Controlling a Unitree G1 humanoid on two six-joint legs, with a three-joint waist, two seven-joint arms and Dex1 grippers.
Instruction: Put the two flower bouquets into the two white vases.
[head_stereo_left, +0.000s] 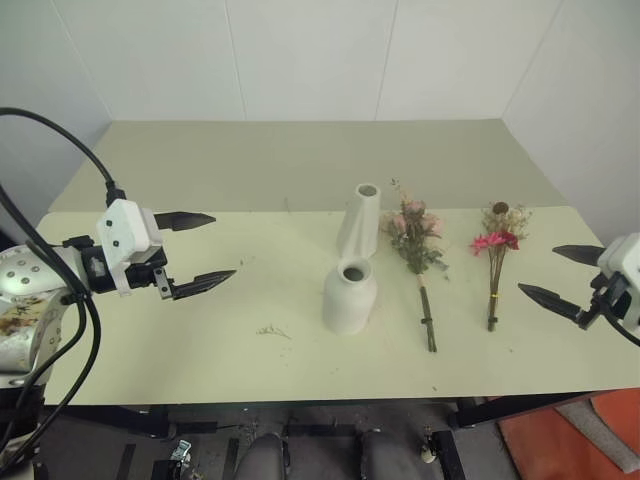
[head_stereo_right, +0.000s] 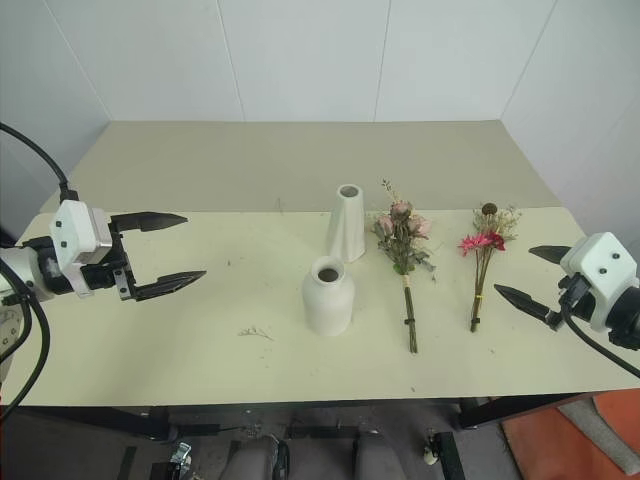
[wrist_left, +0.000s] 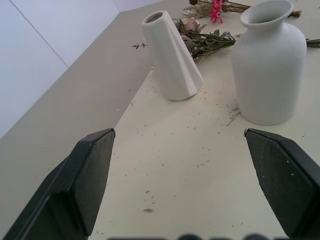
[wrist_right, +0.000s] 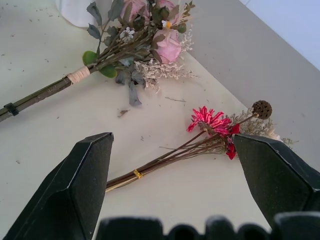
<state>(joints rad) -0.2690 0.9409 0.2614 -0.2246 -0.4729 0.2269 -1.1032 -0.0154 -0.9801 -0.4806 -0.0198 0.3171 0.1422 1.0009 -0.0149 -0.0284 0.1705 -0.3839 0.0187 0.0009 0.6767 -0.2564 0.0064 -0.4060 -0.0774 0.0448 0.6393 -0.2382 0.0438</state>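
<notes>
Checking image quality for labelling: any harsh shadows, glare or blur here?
Left eye view: even light, soft shadows, short vase sharp. Right wrist view: daisy bouquet crisp, right tool fingers near the lens slightly soft. Left wrist view: no glare on tall vase.

Head stereo overhead — wrists low, close

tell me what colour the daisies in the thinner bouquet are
Magenta-red, on the thinner bouquet; the right wrist view shows it best.
</notes>
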